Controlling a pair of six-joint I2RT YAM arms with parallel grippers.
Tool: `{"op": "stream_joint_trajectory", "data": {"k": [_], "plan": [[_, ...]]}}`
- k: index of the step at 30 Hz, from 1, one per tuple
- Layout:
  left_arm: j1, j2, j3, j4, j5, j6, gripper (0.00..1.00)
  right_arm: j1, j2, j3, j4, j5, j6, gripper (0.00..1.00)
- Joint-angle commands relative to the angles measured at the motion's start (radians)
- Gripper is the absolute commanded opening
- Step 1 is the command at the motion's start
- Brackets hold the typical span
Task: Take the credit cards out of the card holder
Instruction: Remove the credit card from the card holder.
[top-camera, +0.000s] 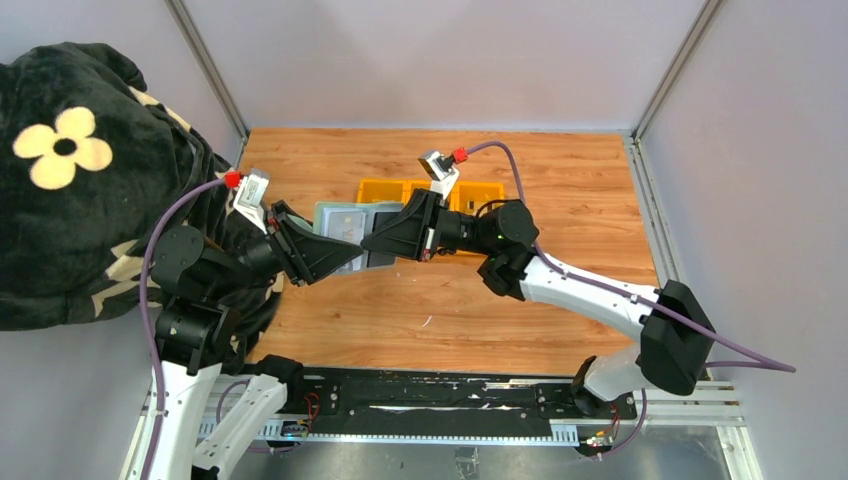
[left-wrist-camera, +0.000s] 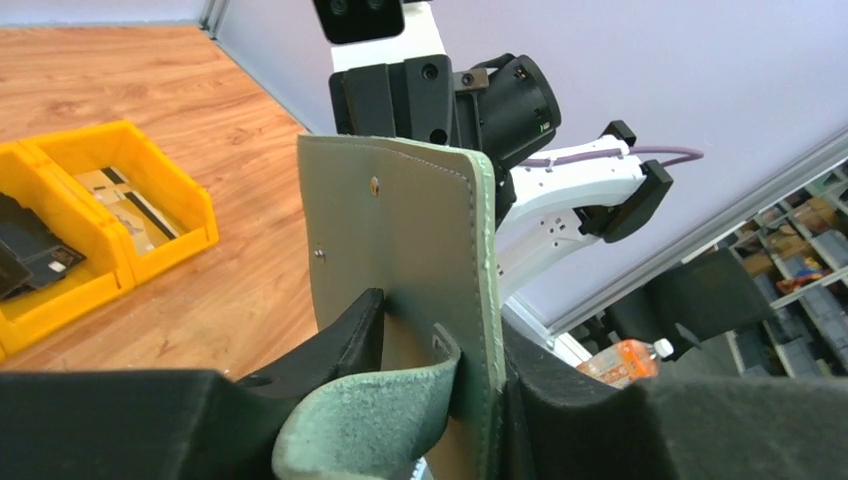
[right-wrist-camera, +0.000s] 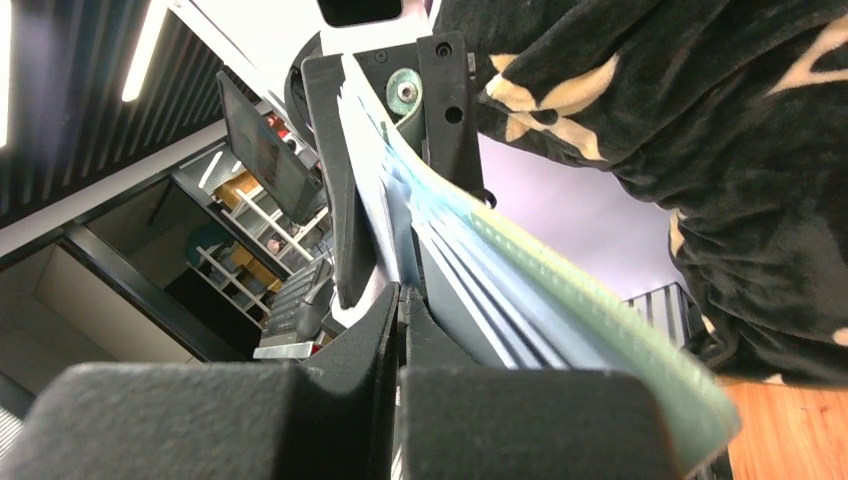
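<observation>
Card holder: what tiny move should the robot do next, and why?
Probably the right fingers should pull gently straight away from the card holder. They look pinched shut at its pocket edge, so pulling may draw out whatever they caught, though what that is isn't clear. The left fingers hold the holder roughly flat from both sides, which should brace it.

One card holder (left-wrist-camera: 400, 230), some yellow trays (left-wrist-camera: 175, 250), one black credit card (left-wrist-camera: 30, 252) and one tan credit card (left-wrist-camera: 125, 203).
</observation>
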Motion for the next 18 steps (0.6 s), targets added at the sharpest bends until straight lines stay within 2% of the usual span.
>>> {"op": "stream_joint_trajectory", "data": {"k": [1,12,15,17,18], "plan": [[-0.005,0.01,-0.001,-0.012,-0.004,0.02,0.33,0.028,-0.083,-0.043,-0.037,0.002,-0.069,0.0],[-0.005,0.008,0.009,0.015,-0.004,-0.003,0.07,0.011,-0.147,-0.119,-0.065,0.026,-0.077,0.0],[-0.004,0.004,0.011,0.015,-0.008,-0.005,0.04,0.011,-0.145,-0.13,-0.06,0.042,-0.064,0.01],[-0.004,0.004,0.01,0.023,-0.01,-0.016,0.03,0.011,-0.133,-0.124,-0.047,0.046,-0.05,0.23],[-0.005,0.005,0.009,0.03,-0.01,-0.022,0.03,0.011,-0.121,-0.12,-0.038,0.045,-0.044,0.31]]}}
